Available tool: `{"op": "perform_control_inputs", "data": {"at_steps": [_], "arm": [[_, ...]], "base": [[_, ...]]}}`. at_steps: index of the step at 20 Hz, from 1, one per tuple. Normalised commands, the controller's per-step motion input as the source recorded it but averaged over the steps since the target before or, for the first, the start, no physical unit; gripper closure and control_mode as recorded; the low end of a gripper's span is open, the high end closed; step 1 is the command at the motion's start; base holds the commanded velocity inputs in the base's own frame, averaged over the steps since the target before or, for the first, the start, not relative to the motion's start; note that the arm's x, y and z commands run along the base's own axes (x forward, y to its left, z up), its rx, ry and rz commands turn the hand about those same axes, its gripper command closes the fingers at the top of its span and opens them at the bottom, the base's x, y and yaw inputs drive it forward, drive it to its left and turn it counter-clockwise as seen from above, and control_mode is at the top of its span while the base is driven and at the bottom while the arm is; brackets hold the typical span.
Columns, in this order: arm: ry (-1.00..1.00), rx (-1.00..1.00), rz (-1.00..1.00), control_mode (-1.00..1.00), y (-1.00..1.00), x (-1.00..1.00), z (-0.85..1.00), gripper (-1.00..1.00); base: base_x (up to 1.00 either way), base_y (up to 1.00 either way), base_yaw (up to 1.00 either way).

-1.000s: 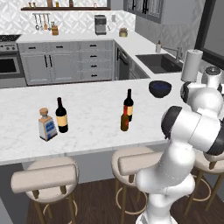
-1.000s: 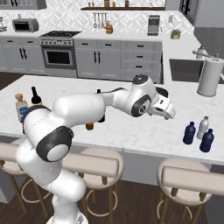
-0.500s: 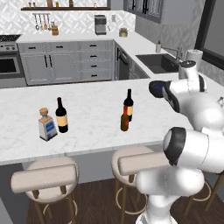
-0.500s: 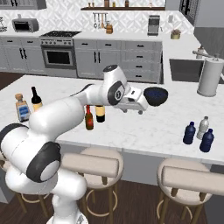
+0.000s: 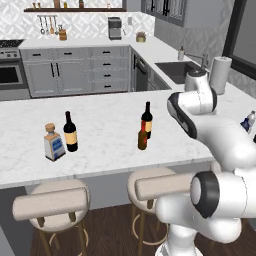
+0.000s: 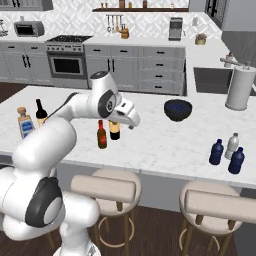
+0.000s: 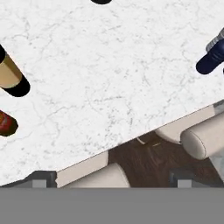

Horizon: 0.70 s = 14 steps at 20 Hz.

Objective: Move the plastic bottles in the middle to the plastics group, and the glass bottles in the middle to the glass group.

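On the white marble bench (image 6: 165,145) we count three groups of bottles. In the middle stand two: a tall dark wine bottle with a black top (image 5: 146,120) and, just beside it, a small brown bottle (image 5: 143,139). At the robot's left end stand two more: a squat clear bottle with a blue label (image 5: 53,143) and a second wine bottle with a yellow label (image 5: 70,132); no writing on any label can be read. At the right end we see three close together: two dark blue bottles (image 6: 216,152) and a pale translucent bottle (image 6: 231,145). A dark bowl (image 6: 177,109) sits between the middle pair and that cluster. Three padded stools (image 6: 105,187) line the near edge. The arm hangs over the bench close to the middle pair, and its fingers (image 6: 134,121) are spread wide with nothing between them.
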Motion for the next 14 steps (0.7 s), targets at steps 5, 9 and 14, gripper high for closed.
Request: {"op": "perform_control_inputs", "data": {"at_steps": [5, 9, 14], "arm": [[-0.15, 0.23, 0.10, -1.00, 0.78, -0.16, 0.00, -1.00], [-0.12, 0.10, 0.09, -1.00, 0.75, 0.02, 0.02, -1.00], [0.00, 0.00, 0.20, -1.00, 0.71, 0.35, 0.06, -1.00]], "base": [[0.00, 0.00, 0.00], [0.00, 0.00, 0.00], [0.00, 0.00, 0.00]]}}
